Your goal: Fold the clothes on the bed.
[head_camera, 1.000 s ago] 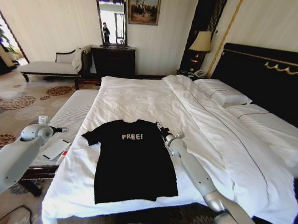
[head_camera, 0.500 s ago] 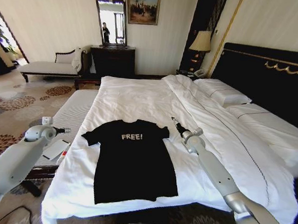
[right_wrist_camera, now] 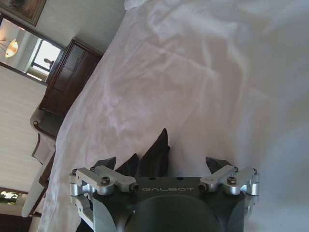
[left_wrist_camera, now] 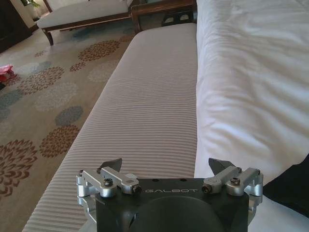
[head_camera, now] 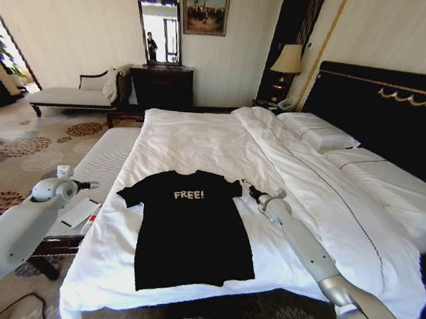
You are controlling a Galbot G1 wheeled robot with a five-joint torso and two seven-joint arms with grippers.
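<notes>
Black T-shirt (head_camera: 189, 226) lies flat, unfolded on the bed (head_camera: 200, 141) — folding not begun; right gripper (head_camera: 246, 185) beside its sleeve and left gripper (head_camera: 91, 185) off-bed, jaws spread.

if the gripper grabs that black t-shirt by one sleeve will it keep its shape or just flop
Probably flop: the t-shirt lies thin and flat on the bed, with soft wrinkles, so it looks limp. It likely weighs little, so the rest may drag across the sheet and bunch. The right gripper sits open beside its sleeve.
</notes>
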